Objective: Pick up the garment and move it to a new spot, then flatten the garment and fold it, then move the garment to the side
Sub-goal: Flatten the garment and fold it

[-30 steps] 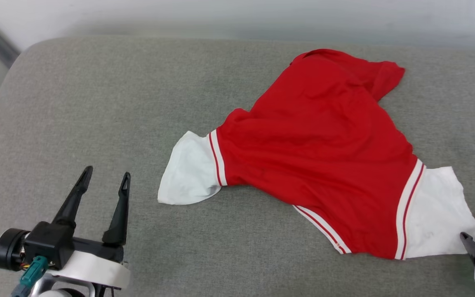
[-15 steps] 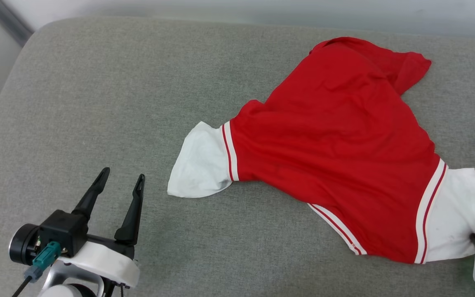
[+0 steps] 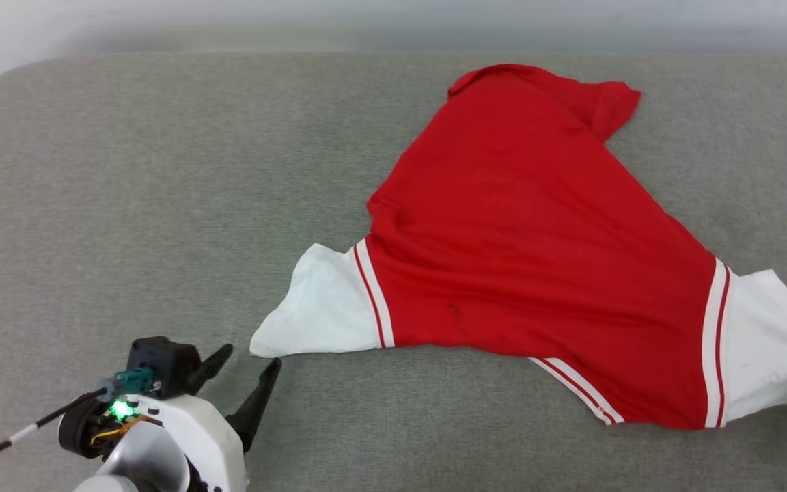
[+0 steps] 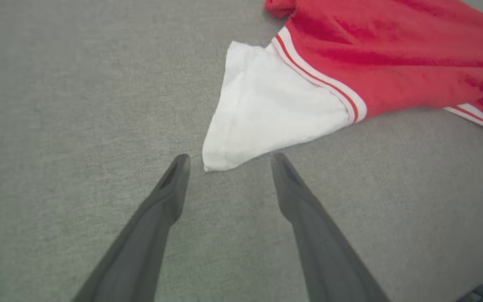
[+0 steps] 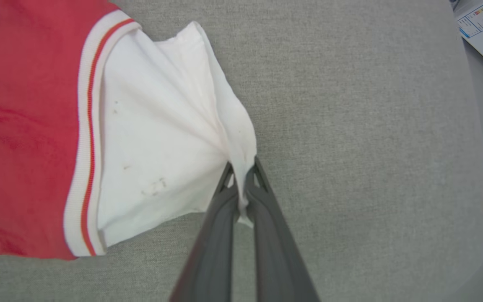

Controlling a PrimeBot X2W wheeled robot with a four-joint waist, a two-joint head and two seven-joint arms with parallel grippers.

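The garment (image 3: 537,253) lies spread on the grey cushion with its plain red back up and a white sleeve at each end. In the head view my left gripper (image 3: 250,362) is open at the lower left, its tips just short of the left sleeve's corner (image 3: 264,348). From the left wrist, that sleeve corner (image 4: 212,161) sits between the two open fingertips (image 4: 180,161). My right gripper (image 5: 241,165) is shut on the edge of the right white sleeve (image 5: 162,138), which bunches into folds at the pinch. The print is hidden underneath.
The grey cushion (image 3: 127,205) has wide free room to the left of the garment. Its back edge meets a pale wall (image 3: 366,20). Past the cushion's right edge lies a white labelled sheet (image 5: 482,25) on the floor.
My left gripper has moved down and right to the left sleeve's corner. The right gripper has closed on the right sleeve and pulled it taut. The head camera has shifted too.
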